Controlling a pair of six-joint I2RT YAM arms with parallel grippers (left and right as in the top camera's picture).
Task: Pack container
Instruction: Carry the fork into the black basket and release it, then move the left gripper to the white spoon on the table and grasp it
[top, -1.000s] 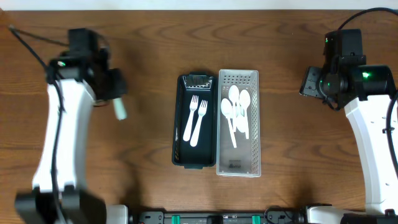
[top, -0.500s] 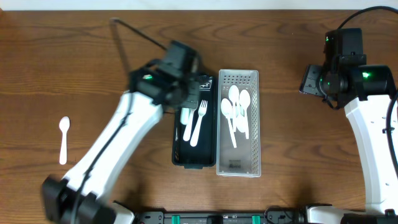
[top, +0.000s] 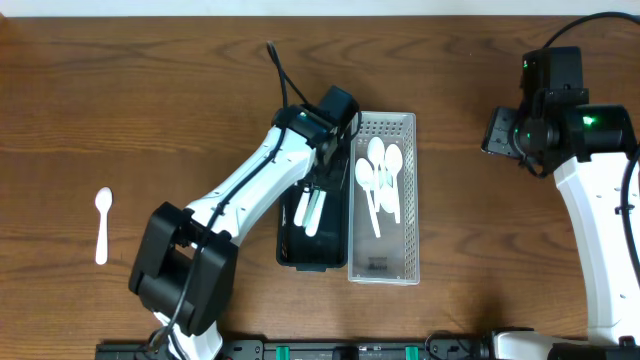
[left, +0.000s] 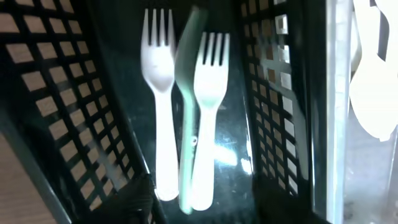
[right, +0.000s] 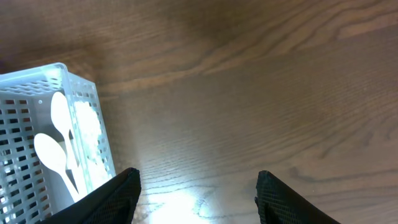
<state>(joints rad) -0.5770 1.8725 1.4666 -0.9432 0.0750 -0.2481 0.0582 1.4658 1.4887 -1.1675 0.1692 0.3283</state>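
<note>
A black slotted basket (top: 284, 235) holds two white forks (left: 155, 74) lying side by side. A third pale, blurred utensil (left: 186, 118) lies lengthwise between them. My left gripper (top: 322, 182) is low over this basket; in the left wrist view its jaws (left: 205, 208) are wide apart on either side of the handle ends and grip nothing. A white slotted basket (top: 411, 210) beside it holds several white spoons (top: 378, 175). My right gripper (top: 497, 130) is open and empty above bare table, right of the white basket (right: 93, 124).
A loose white spoon (top: 102, 225) lies on the wooden table at the far left. The two baskets stand touching, side by side, in the middle. The left arm stretches diagonally from the front left over the black basket.
My left arm swung from the far left to over the black basket, carrying a pale utensil that now lies between the forks. The loose spoon became visible. The right arm stayed still.
</note>
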